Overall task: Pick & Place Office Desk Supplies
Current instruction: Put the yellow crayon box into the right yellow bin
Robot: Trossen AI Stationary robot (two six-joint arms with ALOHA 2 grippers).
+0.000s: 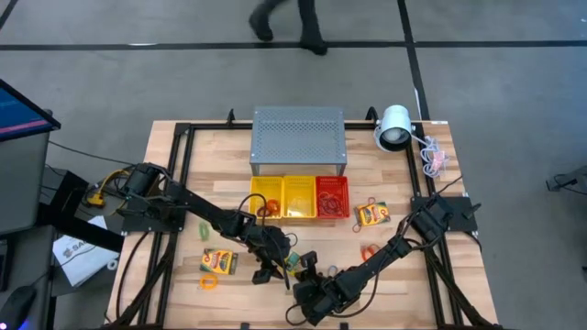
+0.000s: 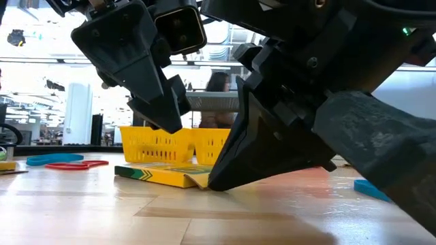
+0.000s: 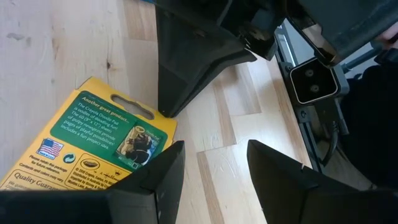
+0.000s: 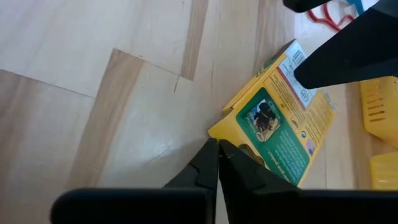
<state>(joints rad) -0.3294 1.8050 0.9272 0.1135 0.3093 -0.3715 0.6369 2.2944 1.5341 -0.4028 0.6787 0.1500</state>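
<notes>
This is a robotics lab or test hall. A wooden table [image 1: 394, 275] in a black metal frame [image 1: 179, 156] stands on a grey floor marked with dark lines, with 2 dark arms and loose cables [image 1: 105, 183] mounted on it. A monitor [image 1: 18, 115] sits at one side, a person [image 1: 289, 20] walks past, and the low view shows a wide bright room behind.
</notes>
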